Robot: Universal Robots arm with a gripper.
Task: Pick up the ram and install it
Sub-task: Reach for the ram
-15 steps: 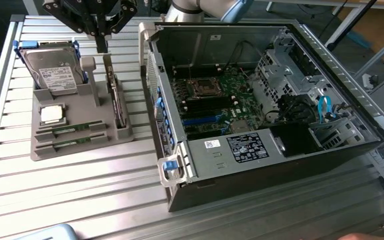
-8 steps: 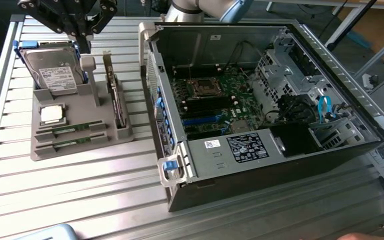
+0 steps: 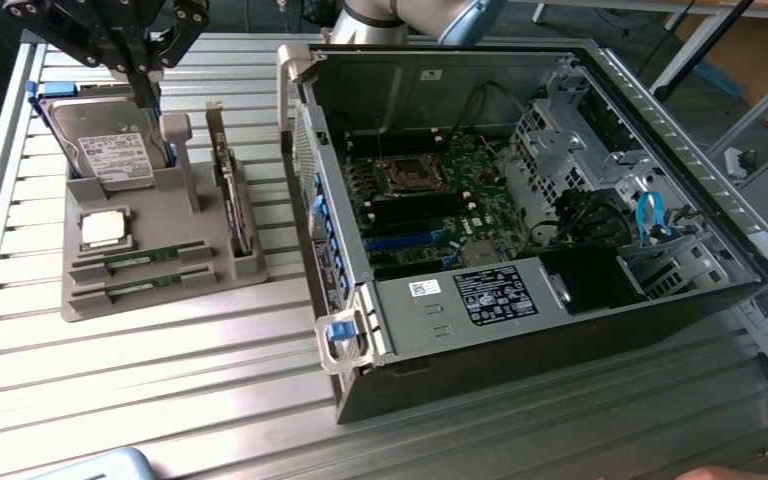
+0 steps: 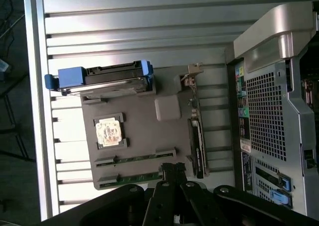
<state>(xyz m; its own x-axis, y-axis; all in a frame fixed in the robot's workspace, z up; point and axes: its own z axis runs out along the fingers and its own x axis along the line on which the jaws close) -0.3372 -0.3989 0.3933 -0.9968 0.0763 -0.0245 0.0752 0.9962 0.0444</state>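
Approach step: end effector [image 3: 143, 88], clenched and empty, hovers above tray [image 3: 211, 290]; ram [image 3: 141, 258] unlifted; grasping requires opening.

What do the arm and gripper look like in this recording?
The gripper is all black: angular linkage bars that taper into slim, flat fingers. The arm is a round silver-grey tube with a pale blue joint cap.

A grey plastic holder [image 4: 144, 136] sits beside an open black computer case [image 3: 518, 370] on a slatted aluminium table [image 3: 157, 380]. It bears a blue-framed hard drive [image 3: 115, 150], a square silver processor chip [image 3: 104, 228] and, along its case-side edge, an upright expansion card [image 3: 231, 185].
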